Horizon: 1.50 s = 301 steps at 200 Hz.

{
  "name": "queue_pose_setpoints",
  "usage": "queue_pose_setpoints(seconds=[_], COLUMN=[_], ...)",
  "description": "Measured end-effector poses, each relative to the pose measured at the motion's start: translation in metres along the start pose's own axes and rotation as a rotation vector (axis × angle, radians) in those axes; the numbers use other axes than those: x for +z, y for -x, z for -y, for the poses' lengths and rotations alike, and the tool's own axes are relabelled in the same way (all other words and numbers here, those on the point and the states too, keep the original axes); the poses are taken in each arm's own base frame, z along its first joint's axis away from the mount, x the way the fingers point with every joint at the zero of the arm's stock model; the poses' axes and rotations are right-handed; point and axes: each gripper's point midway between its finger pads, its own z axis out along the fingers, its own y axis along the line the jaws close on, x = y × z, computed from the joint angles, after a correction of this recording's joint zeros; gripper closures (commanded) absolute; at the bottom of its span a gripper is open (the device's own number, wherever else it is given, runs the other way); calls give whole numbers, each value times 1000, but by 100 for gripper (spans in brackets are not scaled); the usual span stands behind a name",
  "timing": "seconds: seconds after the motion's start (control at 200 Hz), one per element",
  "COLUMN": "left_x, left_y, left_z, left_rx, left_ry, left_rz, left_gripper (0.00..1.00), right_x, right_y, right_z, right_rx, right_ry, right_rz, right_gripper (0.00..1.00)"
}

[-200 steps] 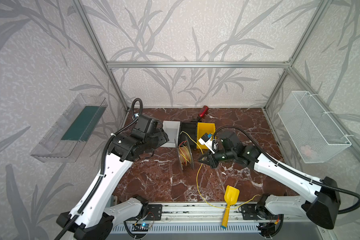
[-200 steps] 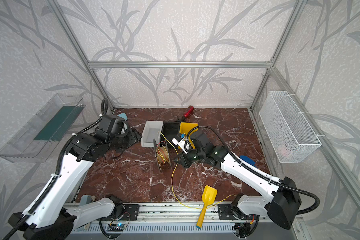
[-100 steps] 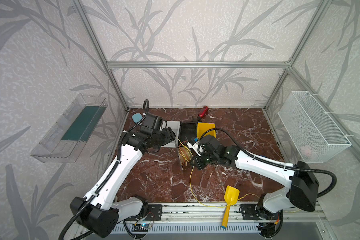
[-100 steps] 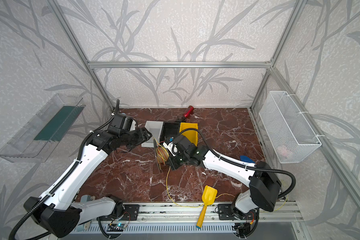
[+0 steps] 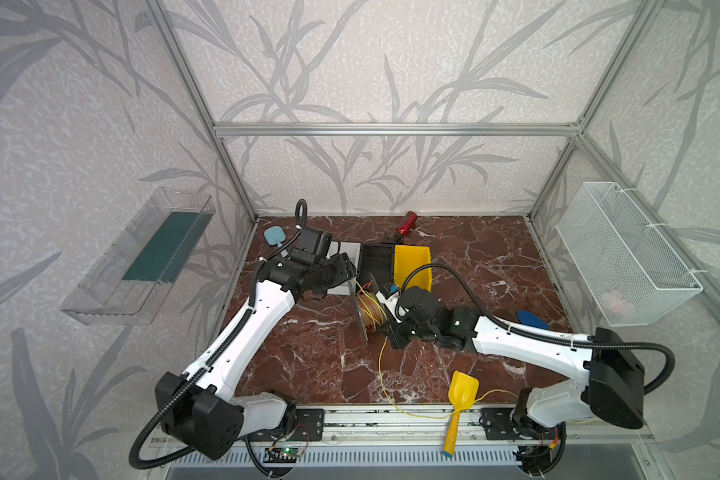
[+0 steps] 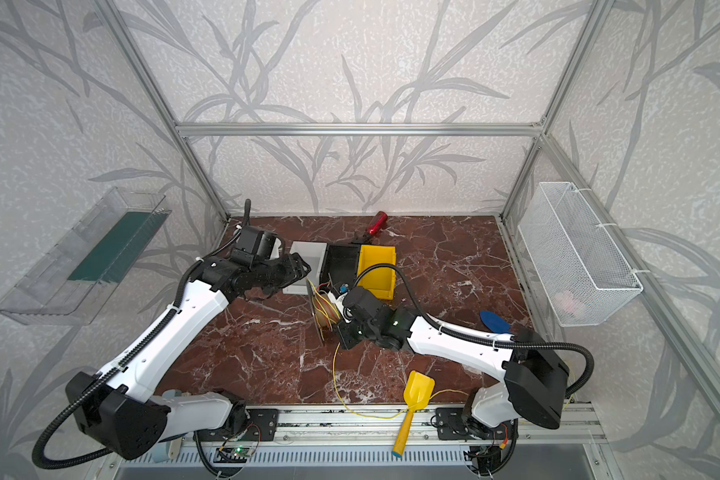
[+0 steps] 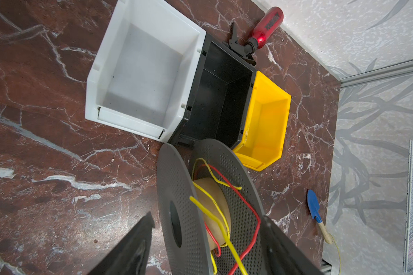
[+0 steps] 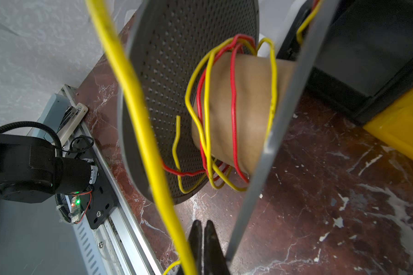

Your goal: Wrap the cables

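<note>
light: bright, even, seemingly from above | shadows: soft, faint on marble floor (image 5: 316, 365) | glare: mild sheen there | blur: yellow cable (image 8: 135, 119) near right wrist lens, soft | edges: top views bowed

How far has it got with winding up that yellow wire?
Barely begun. A few loose turns of wire sit on the spool. The right jaws seem to pinch the wire; the left jaws straddle the spool, open. A long length lies unwound across the floor, past the shovel.
</note>
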Motion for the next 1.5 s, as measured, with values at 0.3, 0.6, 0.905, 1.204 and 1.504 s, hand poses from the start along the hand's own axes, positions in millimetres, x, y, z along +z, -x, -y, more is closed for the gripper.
queue_pose_setpoints(seconds=[0.3,0.6,0.905,1.204,1.504], left_x=[1,3,27,47,55], left_y=[4,3,-5,-15,-34], left_z=[-1,-2,-10,-17,-33], left_rx=[0,-5,-16,-18,-22], left_ry=[7,12,45,81,158], left_rz=[17,14,-39,-104,-200], left_gripper=[28,28,28,35,50], right_x=[-7,14,22,36,40], right_y=[13,-12,-18,-29,-31], right_z=[3,3,7,12,15], right_rx=[-13,-32,-30,-30,-32], right_ry=[-46,-89,-108,-121,-129], right_rz=[79,7,-7,-43,-48], right_gripper=[100,100,100,100,100])
